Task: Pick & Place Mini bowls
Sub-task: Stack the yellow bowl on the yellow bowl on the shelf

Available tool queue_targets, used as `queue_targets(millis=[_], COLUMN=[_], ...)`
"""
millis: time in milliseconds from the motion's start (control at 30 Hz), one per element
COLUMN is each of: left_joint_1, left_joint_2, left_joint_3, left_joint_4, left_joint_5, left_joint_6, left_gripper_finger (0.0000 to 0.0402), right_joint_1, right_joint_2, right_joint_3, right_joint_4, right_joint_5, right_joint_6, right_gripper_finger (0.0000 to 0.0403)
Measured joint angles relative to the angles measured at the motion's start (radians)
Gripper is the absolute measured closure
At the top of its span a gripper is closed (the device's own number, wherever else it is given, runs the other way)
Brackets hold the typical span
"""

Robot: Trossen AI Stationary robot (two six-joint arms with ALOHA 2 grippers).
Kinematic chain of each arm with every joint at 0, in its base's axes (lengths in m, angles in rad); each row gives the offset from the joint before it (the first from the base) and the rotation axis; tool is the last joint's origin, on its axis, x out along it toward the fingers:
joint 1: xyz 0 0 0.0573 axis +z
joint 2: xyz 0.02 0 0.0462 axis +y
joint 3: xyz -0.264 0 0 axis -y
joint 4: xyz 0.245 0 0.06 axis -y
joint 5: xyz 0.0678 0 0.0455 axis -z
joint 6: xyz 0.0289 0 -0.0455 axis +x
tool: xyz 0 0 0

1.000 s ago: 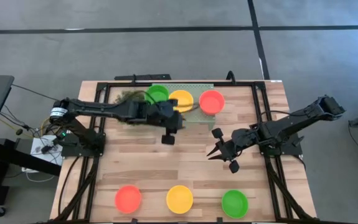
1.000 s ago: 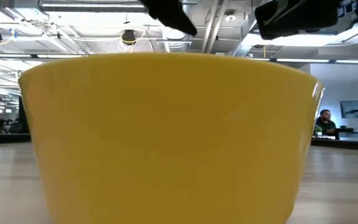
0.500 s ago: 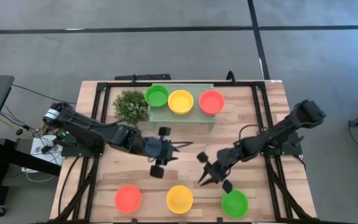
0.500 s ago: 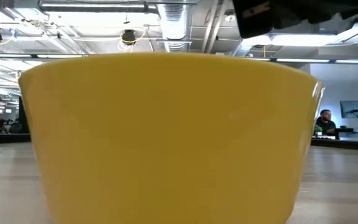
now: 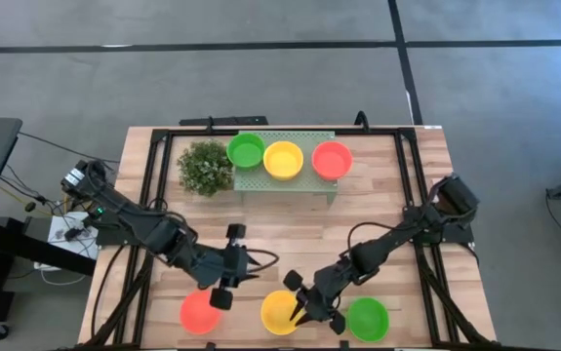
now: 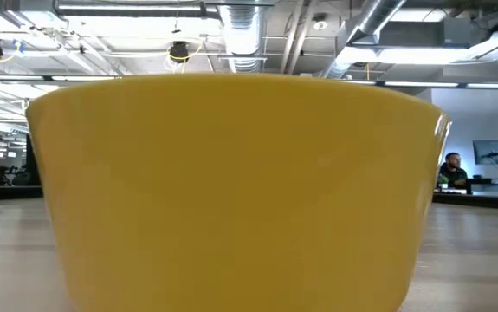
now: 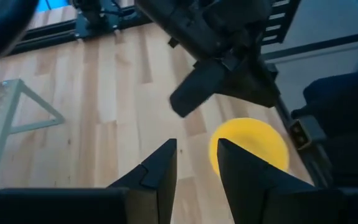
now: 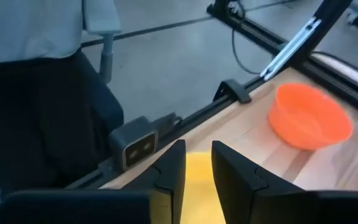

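Yellow mini bowl (image 5: 281, 312) upright, mouth up

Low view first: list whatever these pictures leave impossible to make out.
- Low view: the near yellow bowl fills the picture and hides whatever lies behind it.
- Right wrist view: the right pincer is open. Its fingers cover most of that bowl, so contact cannot be told.
- Right wrist view: the person is cut off by the top edge.

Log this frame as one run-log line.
left gripper: open, above table between front red and yellow bowl | right gripper: open, at front yellow bowl | nothing held
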Motion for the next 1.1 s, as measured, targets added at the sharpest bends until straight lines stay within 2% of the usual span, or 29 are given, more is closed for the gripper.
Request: queue_targets(millis=[233,400,567,667,833,1100], left_joint_1=[-0.070,-0.095,-0.097,-0.097,-0.097,-0.097], left_joint_2=[0.000,0.000,0.000,0.000,0.000,0.001], left_joint_3=[0.000,0.000,0.000,0.000,0.000,-0.001], left_joint_4=[0.000,0.001,0.001,0.001,0.006,0.024], left_joint_5=[-0.005,-0.055,-0.068,-0.074,-0.074,-0.074], left_joint_6=[-0.046,-0.074,-0.109,-0.127,-0.150,-0.172], left_gripper_finger=[0.0285,0.0285,0.0285,0.0285,0.0285,0.0285], right_joint_1=[0.008,0.008,0.008,0.008,0.011,-0.005], right_joint_2=[0.011,0.011,0.011,0.011,0.011,0.118], right_joint_3=[0.015,0.015,0.015,0.015,0.015,0.042], right_joint_4=[-0.074,-0.094,-0.117,-0.134,-0.160,-0.170], right_joint_5=[-0.027,-0.058,-0.055,-0.055,-0.053,-0.080], right_joint_6=[0.025,0.096,0.100,0.100,0.099,0.083], right_gripper_finger=[0.0326,0.0286,0.0235,0.0219,0.0218,0.0225])
